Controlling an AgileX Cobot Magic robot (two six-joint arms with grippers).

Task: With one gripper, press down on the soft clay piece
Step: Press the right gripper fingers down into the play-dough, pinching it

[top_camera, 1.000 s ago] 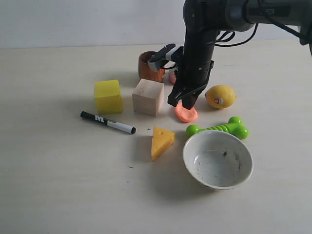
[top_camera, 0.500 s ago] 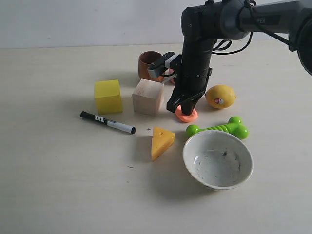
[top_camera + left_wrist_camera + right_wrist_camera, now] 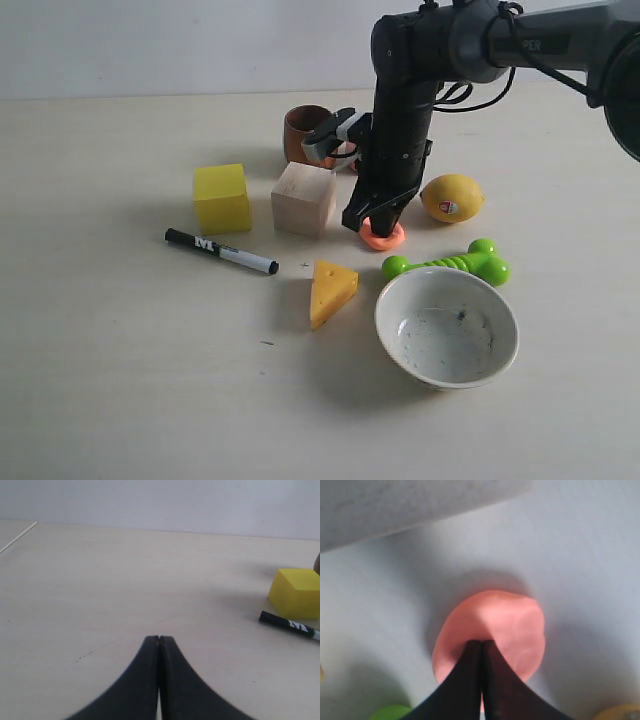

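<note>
Two fingers of the right gripper [image 3: 374, 221] sit together, tip on the soft clay piece [image 3: 390, 238] near frame centre.

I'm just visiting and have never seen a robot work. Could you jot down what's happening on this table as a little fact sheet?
Working arm: right gripper, closed, tip pressed down on the clay
Clay: flat orange lump, roughly between the wooden cube and the lemon
Other arm: left gripper, closed, holding nothing
Close by: green toy bone, bowl, cheese wedge
Further left: yellow cube, marker
</note>
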